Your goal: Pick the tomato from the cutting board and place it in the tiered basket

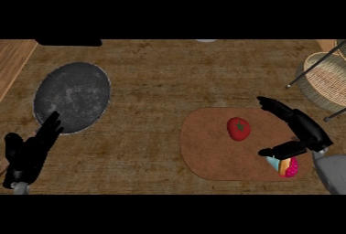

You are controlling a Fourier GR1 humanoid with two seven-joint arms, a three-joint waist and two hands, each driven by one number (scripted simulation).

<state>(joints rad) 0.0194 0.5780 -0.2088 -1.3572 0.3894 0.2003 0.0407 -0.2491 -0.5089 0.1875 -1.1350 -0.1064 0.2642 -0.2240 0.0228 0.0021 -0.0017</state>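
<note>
Tomato [238, 128] lies on cutting board [209, 155], untouched | right hand [304, 130] spread wide just right of it, holding nothing | left hand [27, 153] open, resting at near left | basket [327, 82] far right on surface [169, 68].

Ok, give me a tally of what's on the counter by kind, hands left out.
tomato: 1
cutting board: 1
dark plate: 1
tiered basket: 1
small pink and orange item, kind unclear: 1
black object at far edge, partly in view: 1
pale item at far edge, partly in view: 1
Total: 7
</note>
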